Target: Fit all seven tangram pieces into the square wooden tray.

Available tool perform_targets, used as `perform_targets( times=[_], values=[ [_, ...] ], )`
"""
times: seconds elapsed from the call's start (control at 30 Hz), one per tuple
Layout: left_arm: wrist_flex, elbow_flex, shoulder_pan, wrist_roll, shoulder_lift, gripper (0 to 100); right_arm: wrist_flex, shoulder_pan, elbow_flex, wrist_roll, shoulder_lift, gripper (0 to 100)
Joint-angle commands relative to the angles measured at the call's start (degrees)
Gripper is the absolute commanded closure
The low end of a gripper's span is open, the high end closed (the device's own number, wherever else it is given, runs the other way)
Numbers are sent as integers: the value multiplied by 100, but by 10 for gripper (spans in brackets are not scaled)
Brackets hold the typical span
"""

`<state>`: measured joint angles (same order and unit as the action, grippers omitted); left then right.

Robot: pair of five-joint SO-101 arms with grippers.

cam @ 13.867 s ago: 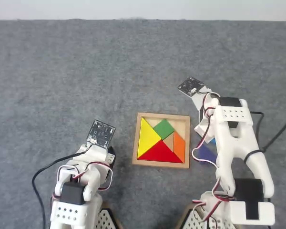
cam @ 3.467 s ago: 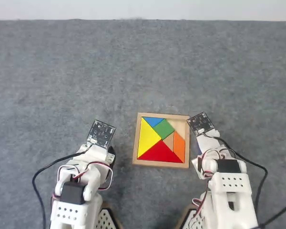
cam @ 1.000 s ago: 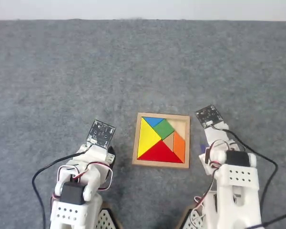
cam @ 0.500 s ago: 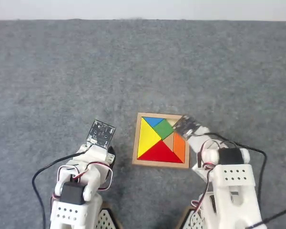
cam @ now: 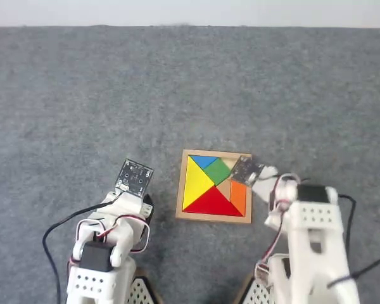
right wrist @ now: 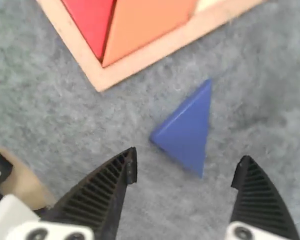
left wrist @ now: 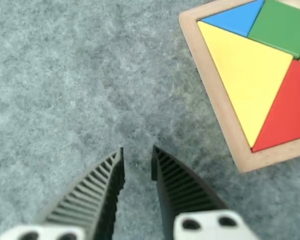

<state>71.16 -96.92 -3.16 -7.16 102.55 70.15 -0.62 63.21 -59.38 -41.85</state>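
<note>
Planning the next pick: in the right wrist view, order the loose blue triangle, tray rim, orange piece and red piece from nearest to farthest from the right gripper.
From the right gripper:
1. loose blue triangle, on the mat just ahead
2. tray rim, beyond the triangle
3. orange piece, just inside the rim
4. red piece, beside the orange

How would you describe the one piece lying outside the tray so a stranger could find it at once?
Find the square wooden tray on the grey mat. Just off its corner holding the red piece and orange piece, between the right arm's open fingers, lies a dark blue triangle. It alone sits outside the tray.
</note>
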Motion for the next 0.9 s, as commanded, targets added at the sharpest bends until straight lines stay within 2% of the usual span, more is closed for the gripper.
perform_targets(
  times=[0.0, 0.3, 0.73, 0.87],
  values=[
    [26, 40, -9, 35, 9, 912, -189, -180, -765, -114, 778, 690],
    [26, 40, -9, 35, 9, 912, -611, 163, -949, -114, 1701, 690],
    [26, 40, -9, 35, 9, 912, -1420, 136, -1002, -97, 3108, 693],
    [26, 40, -9, 35, 9, 912, -1358, 127, -1090, -79, 3143, 762]
  ],
)
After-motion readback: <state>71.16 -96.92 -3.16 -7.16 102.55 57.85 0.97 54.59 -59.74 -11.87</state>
